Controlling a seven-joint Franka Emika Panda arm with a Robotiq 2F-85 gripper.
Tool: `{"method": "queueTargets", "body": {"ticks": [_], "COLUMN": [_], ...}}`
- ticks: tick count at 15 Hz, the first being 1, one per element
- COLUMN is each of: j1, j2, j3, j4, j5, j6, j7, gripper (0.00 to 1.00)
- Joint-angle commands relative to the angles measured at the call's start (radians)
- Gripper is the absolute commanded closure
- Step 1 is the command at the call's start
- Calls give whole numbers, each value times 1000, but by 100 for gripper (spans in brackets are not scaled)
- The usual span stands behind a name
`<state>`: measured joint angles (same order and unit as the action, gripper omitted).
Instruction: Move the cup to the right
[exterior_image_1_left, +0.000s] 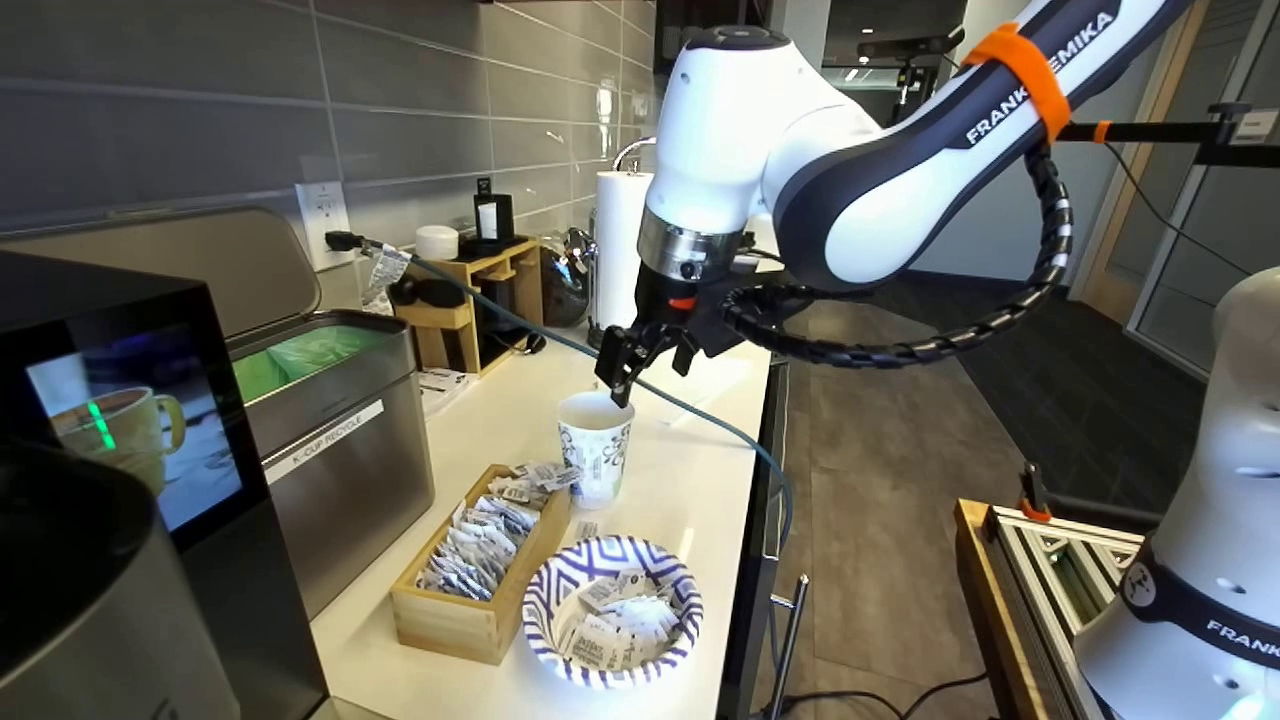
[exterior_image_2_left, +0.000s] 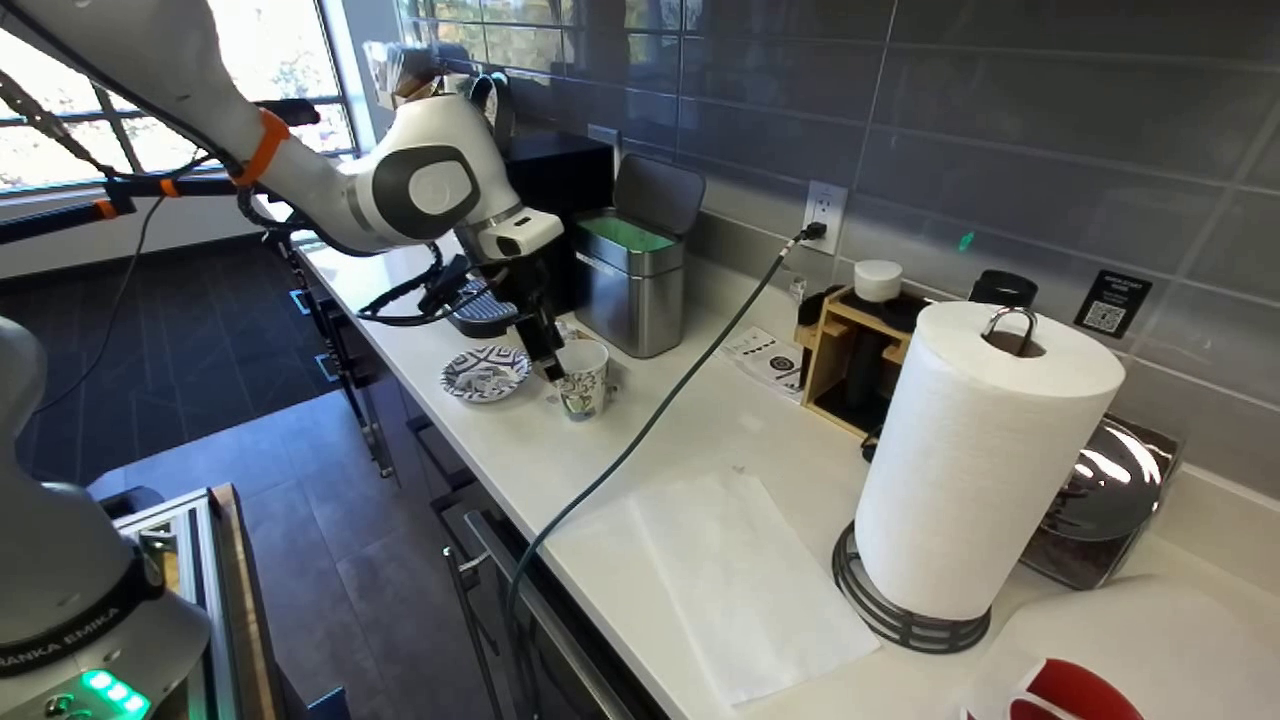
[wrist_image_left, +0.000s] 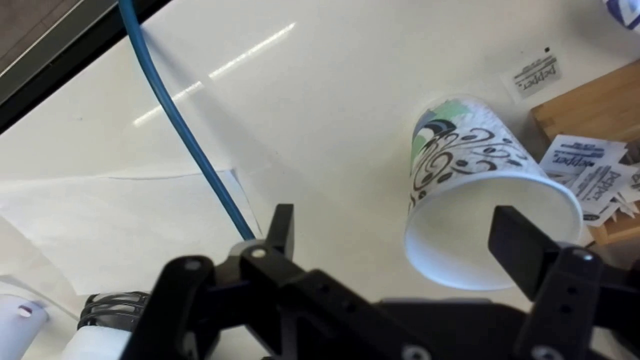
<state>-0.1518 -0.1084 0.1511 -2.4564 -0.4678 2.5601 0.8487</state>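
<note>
We are observing the pincer (wrist_image_left: 395, 235), its two fingers (wrist_image_left: 522, 250) standing well apart; in the wrist view one finger is overlapping the mouth of the cup (wrist_image_left: 467, 197), and we are failing to establish whether they are touching. The cup is standing upright on the tabletop (exterior_image_1_left: 690, 480), just beside a wooden box (exterior_image_1_left: 450, 625), which is holding packets (exterior_image_1_left: 480, 550). Near both, a blue-and-white patterned bowl (exterior_image_1_left: 545, 600) is holding further packets (exterior_image_1_left: 625, 630). A blue cable (wrist_image_left: 175, 117) is running over the tabletop.
</note>
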Motion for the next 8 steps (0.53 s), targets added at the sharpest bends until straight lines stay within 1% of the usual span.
{"method": "queueTargets", "body": {"ticks": [1, 2, 3, 6, 8], "j1": [24, 26, 30, 43, 56], "j2": [26, 34, 45, 71, 82], "j3": [-38, -43, -47, -57, -66], "j4": [29, 35, 42, 58, 63], "j5": [-34, -36, -37, -38, -35], "j6": [4, 3, 2, 5, 6], "j7": [91, 105, 117, 150, 163], "gripper": [0, 2, 9, 40, 56]}}
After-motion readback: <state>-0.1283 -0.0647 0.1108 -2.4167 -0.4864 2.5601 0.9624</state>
